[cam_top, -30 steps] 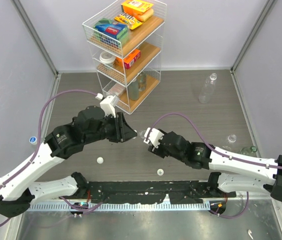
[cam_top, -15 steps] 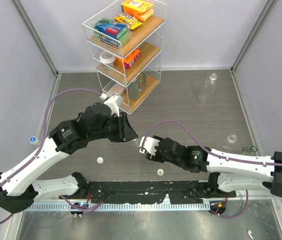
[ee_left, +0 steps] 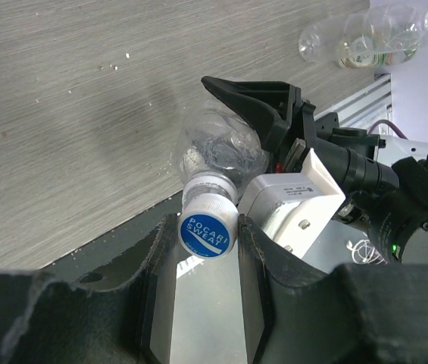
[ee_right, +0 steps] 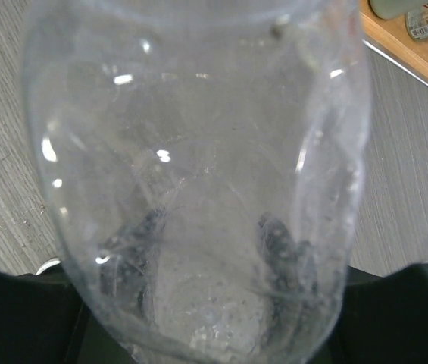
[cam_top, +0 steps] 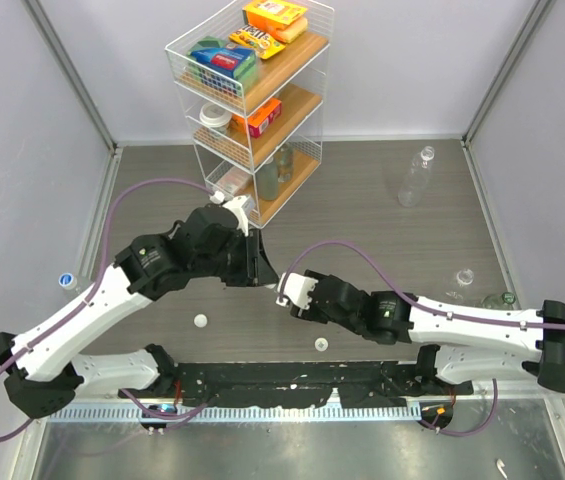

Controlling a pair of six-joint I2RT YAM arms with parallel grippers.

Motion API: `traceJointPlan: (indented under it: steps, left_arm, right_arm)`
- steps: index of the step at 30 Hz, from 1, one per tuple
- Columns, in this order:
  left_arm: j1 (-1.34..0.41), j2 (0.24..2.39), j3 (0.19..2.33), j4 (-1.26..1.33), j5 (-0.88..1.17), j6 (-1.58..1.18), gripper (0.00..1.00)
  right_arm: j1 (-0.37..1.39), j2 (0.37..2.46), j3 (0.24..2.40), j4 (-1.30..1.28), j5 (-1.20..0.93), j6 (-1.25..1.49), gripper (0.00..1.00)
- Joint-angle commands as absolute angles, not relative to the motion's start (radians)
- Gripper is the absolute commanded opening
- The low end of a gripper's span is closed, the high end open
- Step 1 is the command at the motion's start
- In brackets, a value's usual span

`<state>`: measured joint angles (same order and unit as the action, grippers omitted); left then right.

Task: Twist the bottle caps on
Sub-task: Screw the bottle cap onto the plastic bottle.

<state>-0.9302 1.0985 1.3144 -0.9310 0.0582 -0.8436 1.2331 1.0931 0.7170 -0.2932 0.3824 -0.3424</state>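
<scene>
Top view: left gripper (cam_top: 260, 268) and right gripper (cam_top: 284, 292) meet nose to nose over the near middle of the table (cam_top: 382, 230), in front of the wire rack (cam_top: 252, 90). What sits between them is too small to make out from up here. A loose white cap (cam_top: 200, 321) lies beneath the left arm, a second white cap (cam_top: 320, 344) lies below the right wrist, and a blue-rimmed cap (cam_top: 65, 280) sits at the table's left edge. One spare bottle (cam_top: 415, 178) stands far right toward the back wall; two more bottles (cam_top: 465, 278) sit at the right edge beside the right arm. Left wrist view: a blue-faced cap (ee_left: 207, 233) marked POCARI SWEAT sits on the neck of a clear bottle (ee_left: 221, 148). The left claw is clamped on this cap, one finger touching each side. The bottle is tilted over the table's near middle, its body pointing away, with the right claw's black fingers (ee_left: 251, 102) wrapped over it. How far the cap is threaded on, I cannot tell. Right wrist view: the bottle's clear, crinkled wall fills the frame. The dark pads show through it low on both sides, so the right claw is clamped on the body. A corner of the rack's wooden shelf peeks in at upper right.
</scene>
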Motion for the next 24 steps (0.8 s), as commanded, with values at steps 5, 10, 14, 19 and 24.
traceJointPlan:
  steps: [5,10,14,19,24]
  left_arm:
    - [-0.934,1.126,1.353,-0.948,0.069,-0.854,0.01]
    - [-0.934,1.135,1.347,-0.946,0.055,-0.857,0.01]
    - [-0.934,1.147,1.336,-0.95,0.052,-0.865,0.0]
    - [-0.933,1.158,1.313,-0.934,0.035,-0.873,0.0]
    - [-0.933,1.169,1.298,-0.927,0.021,-0.864,0.0]
  right_arm:
    - [1.236,1.115,0.801,-0.271,0.4,-0.344,0.06]
    - [1.235,1.14,0.827,-0.276,0.406,-0.325,0.06]
    - [1.236,1.157,0.854,-0.296,0.437,-0.281,0.06]
    - [1.236,1.155,0.867,-0.287,0.413,-0.244,0.06]
    - [1.236,1.128,0.851,-0.261,0.348,-0.247,0.06]
